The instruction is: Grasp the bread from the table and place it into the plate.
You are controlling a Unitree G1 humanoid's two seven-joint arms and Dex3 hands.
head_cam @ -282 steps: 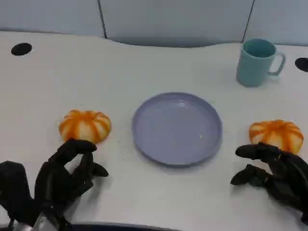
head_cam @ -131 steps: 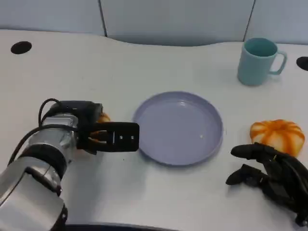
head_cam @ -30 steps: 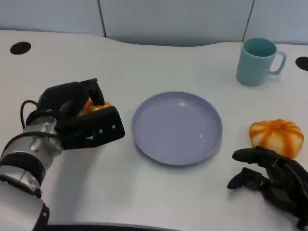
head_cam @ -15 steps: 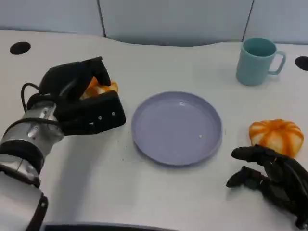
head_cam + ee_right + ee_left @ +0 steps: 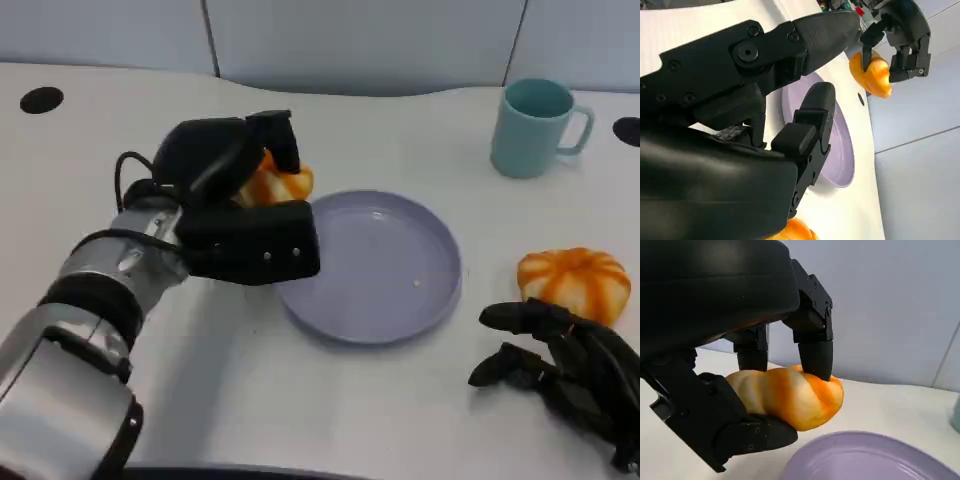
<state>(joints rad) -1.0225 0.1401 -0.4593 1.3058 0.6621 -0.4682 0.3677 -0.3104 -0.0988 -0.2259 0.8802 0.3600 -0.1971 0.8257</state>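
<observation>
My left hand [image 5: 235, 205] grips an orange-and-cream bread roll [image 5: 275, 184] and carries it above the table, at the left rim of the lavender plate [image 5: 375, 265]. In the left wrist view the fingers [image 5: 815, 347] press on the roll [image 5: 790, 395] from above and below, with the plate's rim [image 5: 860, 452] just beneath. A second orange roll [image 5: 573, 283] lies on the table to the right of the plate. My right hand [image 5: 560, 370] rests on the table just in front of that roll, fingers apart, holding nothing. The right wrist view shows the held roll [image 5: 872, 75] beyond the plate [image 5: 840, 150].
A teal mug [image 5: 535, 128] stands at the back right, well behind the plate. Two dark round holes [image 5: 41, 100] sit in the white tabletop at the far left and far right edges. A grey partition wall runs behind the table.
My left hand has lifted the roll off the table and carried it right, from beside the plate's left side to its rim. The right hand has stayed in place.
</observation>
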